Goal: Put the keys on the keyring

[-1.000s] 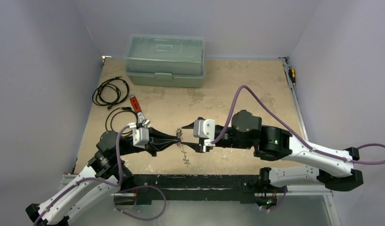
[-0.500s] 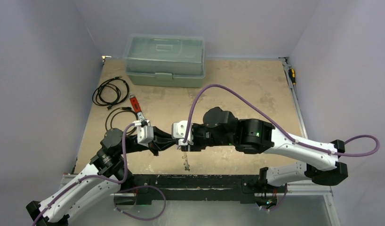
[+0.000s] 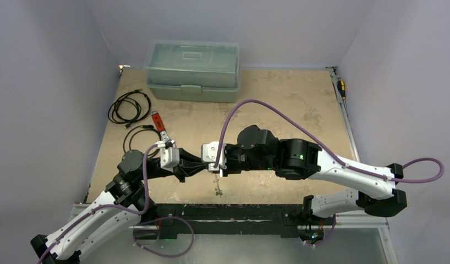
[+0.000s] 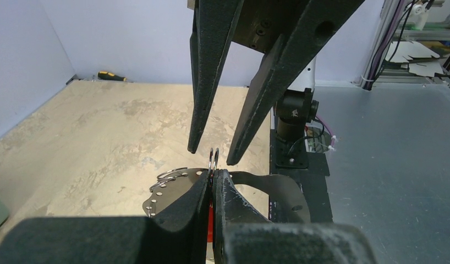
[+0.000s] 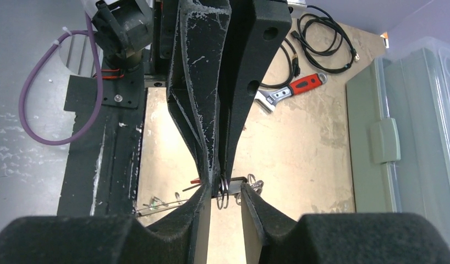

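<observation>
Keyring clamped in your left gripper, with your right jaws straddling it.
The keyring (image 4: 213, 158) sits edge-on at the middle of the left wrist view, pinched between the fingers of your left gripper (image 4: 213, 175). Your right gripper (image 5: 225, 191) has its jaws apart, one on either side of the ring; you cannot tell whether they touch it. In the overhead view the keys (image 3: 216, 188) hang just below the two meeting grippers, lower centre. A red-handled wrench (image 3: 158, 125) and coiled black cables (image 3: 129, 107) lie at the left, and a lidded plastic box (image 3: 192, 69) sits at the top.
</observation>
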Controlling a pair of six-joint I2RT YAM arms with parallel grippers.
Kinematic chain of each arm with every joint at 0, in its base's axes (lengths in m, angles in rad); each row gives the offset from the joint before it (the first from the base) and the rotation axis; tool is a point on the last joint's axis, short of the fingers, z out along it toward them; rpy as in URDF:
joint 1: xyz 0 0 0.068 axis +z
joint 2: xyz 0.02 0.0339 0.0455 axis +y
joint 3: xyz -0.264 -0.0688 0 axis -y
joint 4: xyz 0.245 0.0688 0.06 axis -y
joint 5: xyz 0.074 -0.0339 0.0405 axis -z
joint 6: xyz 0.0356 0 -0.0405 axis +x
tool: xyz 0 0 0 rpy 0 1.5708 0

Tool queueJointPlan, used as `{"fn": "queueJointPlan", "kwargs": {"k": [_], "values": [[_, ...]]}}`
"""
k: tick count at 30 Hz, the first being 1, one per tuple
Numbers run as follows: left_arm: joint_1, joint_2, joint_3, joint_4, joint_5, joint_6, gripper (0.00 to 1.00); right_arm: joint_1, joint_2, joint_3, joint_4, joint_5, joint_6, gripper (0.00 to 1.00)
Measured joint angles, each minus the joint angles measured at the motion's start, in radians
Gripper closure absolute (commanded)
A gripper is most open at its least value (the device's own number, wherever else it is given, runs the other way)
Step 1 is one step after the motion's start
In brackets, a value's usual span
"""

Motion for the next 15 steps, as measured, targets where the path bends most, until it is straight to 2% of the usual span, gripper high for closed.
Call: {"fn": "queueJointPlan", "kwargs": {"k": [6, 15], "values": [[0.0, 0.0, 0.0, 0.0, 0.007, 0.0, 1.0, 0.0, 0.0, 0.0, 0.002, 0.013, -0.006, 0.77], [0.0, 0.004, 0.0, 0.0, 0.01, 0.0, 1.0, 0.0, 0.006, 0.0, 0.009, 0.027, -0.007, 0.77]]}}
